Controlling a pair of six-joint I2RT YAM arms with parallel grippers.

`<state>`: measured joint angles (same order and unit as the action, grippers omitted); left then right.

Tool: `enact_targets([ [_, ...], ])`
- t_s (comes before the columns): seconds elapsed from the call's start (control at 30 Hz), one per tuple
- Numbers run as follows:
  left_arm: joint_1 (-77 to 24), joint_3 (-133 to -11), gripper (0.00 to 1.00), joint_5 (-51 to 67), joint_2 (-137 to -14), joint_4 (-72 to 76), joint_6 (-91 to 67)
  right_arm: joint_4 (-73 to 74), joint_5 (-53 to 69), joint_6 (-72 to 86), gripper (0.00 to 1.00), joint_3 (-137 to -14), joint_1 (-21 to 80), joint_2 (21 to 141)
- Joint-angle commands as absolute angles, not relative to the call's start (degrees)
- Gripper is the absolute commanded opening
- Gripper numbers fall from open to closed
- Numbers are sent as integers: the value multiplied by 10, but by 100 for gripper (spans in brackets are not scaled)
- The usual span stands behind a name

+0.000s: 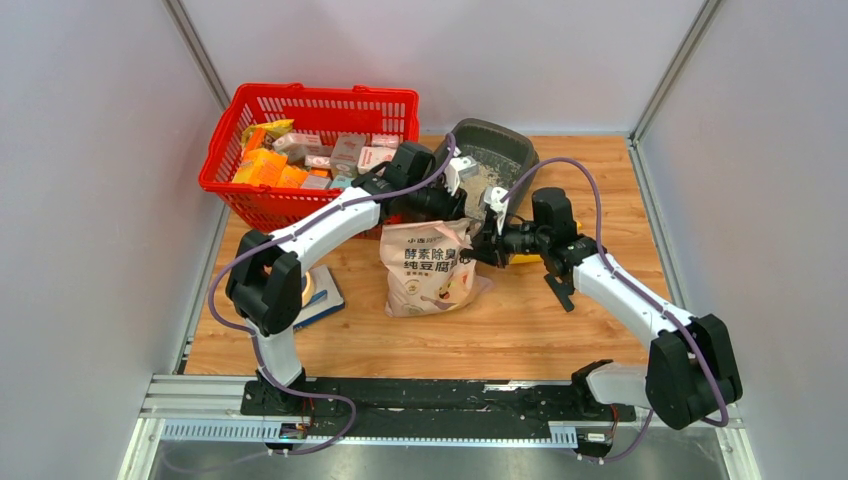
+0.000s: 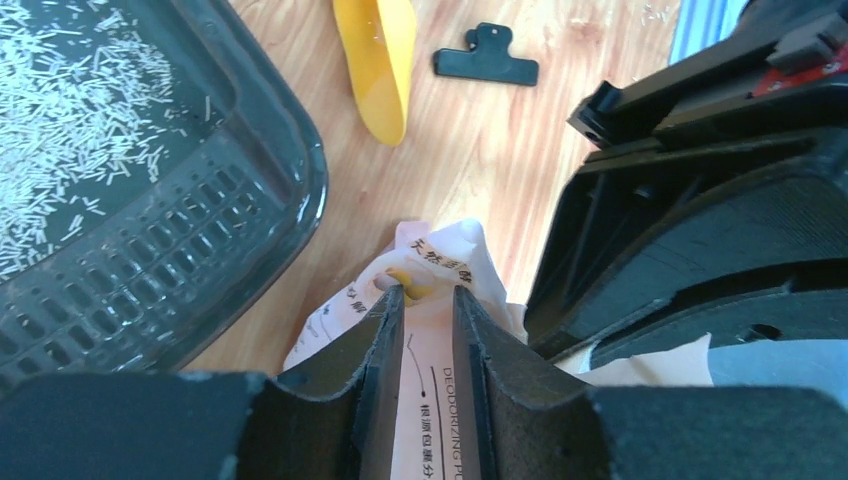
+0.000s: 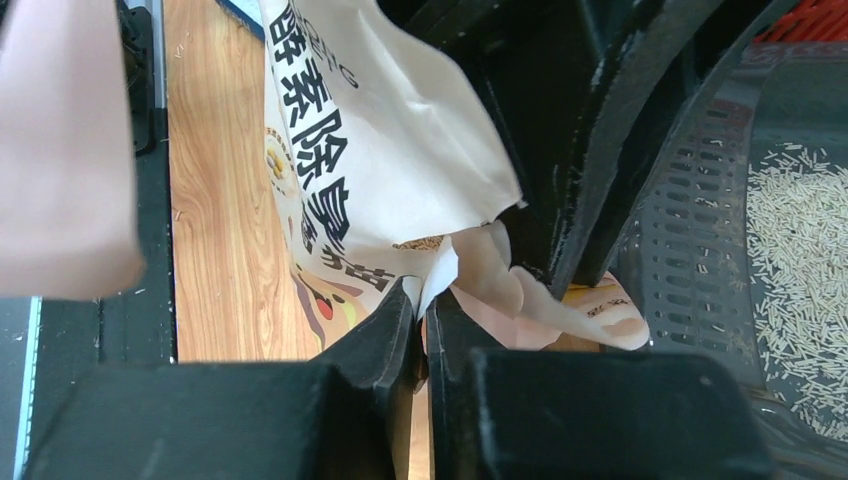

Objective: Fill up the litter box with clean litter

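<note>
From above, the bag (image 1: 430, 270) stands on the surface (image 1: 560, 320) with both arms at its top. The litter box (image 1: 515, 150) lies behind it, just beside the basket (image 1: 310, 100), with some litter (image 1: 487, 178) inside.

Left wrist: the left jaws are part open at the bag's top edge. The litter box (image 2: 250, 170) is at left, and a scoop (image 2: 378, 60) and clip (image 2: 487, 65) lie beyond.

Right wrist: the right jaws pinch the bag's edge, with the litter box (image 3: 690, 250) at right.

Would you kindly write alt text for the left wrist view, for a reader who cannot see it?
The left gripper is part open at the top edge of the pink-beige printed bag above a wooden table. At left sits the dark grey litter box, thinly scattered with pale litter; a yellow scoop and a black clip lie beyond.
</note>
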<state>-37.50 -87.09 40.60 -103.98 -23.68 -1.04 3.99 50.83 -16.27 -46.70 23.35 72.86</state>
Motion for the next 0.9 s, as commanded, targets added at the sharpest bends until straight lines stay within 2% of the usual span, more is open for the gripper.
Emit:
enact_targets([
  [0.0,-388,-895,31,475,-1045,-245,-12,33,478,-188,11,-470,226,704],
  [0.33,-387,-892,29,461,-1043,-246,-9,87,462,-228,23,-472,214,680],
  [0.47,-385,-896,29,451,-1045,-247,-7,84,436,-226,40,-461,213,674],
  [0.67,-382,-897,29,452,-1046,-247,-6,62,418,-215,55,-456,207,684],
  [0.87,-381,-896,29,468,-1049,-249,-7,55,441,-212,62,-468,196,700],
])
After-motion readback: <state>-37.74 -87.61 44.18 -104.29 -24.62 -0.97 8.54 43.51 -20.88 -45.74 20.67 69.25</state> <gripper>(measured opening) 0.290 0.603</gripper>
